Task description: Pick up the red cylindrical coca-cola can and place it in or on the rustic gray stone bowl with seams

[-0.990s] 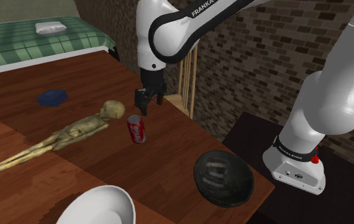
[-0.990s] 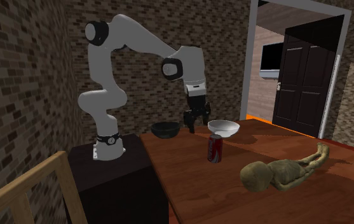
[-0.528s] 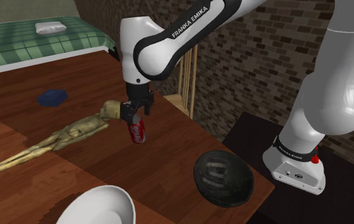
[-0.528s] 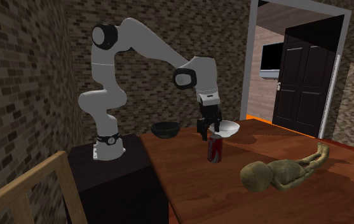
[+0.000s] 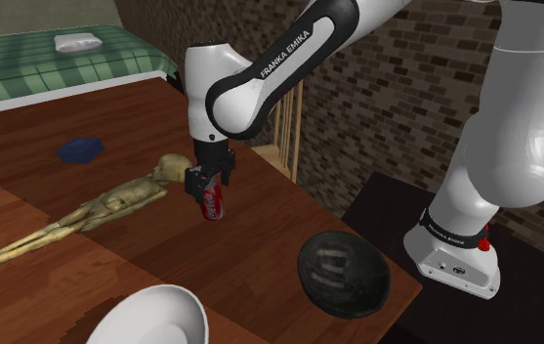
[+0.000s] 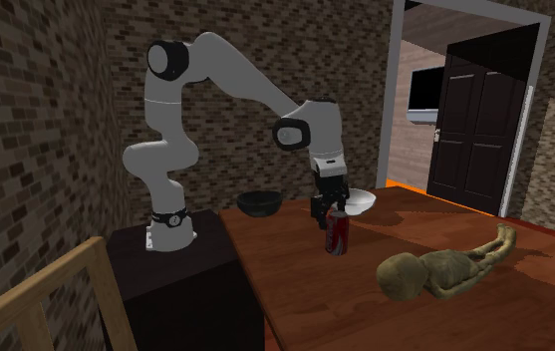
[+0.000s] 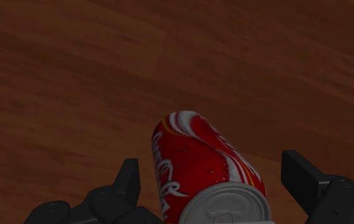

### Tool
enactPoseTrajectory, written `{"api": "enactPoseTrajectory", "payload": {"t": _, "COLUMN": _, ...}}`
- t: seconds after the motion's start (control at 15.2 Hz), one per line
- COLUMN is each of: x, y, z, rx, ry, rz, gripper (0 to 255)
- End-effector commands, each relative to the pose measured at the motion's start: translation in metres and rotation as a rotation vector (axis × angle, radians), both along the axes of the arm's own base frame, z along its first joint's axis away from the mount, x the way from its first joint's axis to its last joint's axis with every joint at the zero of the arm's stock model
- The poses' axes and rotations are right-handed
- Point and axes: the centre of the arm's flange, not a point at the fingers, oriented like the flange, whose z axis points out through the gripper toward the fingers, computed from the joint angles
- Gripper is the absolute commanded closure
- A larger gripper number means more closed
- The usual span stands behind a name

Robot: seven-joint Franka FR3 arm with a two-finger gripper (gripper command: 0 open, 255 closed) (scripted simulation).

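Note:
The red Coca-Cola can stands upright on the wooden table, near its edge. My gripper has come down over the can's top, its fingers open on either side. In the wrist view the can sits between the left fingertip and the right fingertip, with a gap on each side, so nothing is held. The dark grey bowl rests at the table's corner closest to the stand. In the second exterior view the gripper hangs just over the can, with the white bowl behind.
An olive mummy-like figure lies on the table beside the can. A white bowl sits at the shoulder view's bottom edge and a blue object further back. A green bed stands beyond the table. A wooden rail rises beside the table.
The gripper has moved from above and beside the can down onto it; its open fingers now straddle the can's upper part. The can has not moved.

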Motion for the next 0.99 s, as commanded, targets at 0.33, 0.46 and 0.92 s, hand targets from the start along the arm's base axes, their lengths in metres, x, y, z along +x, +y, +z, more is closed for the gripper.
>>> {"api": "enactPoseTrajectory", "payload": {"t": 0.33, "x": -0.0001, "y": 0.0002, "z": -0.0006, "rx": 0.0, "ry": 0.0, "rz": 0.0, "gripper": 255}}
{"api": "enactPoseTrajectory", "payload": {"t": 0.46, "x": -0.0001, "y": 0.0002, "z": -0.0005, "rx": 0.0, "ry": 0.0, "rz": 0.0, "gripper": 255}}
{"api": "enactPoseTrajectory", "payload": {"t": 0.92, "x": -0.0001, "y": 0.0002, "z": 0.0047, "rx": 0.0, "ry": 0.0, "rz": 0.0, "gripper": 255}}
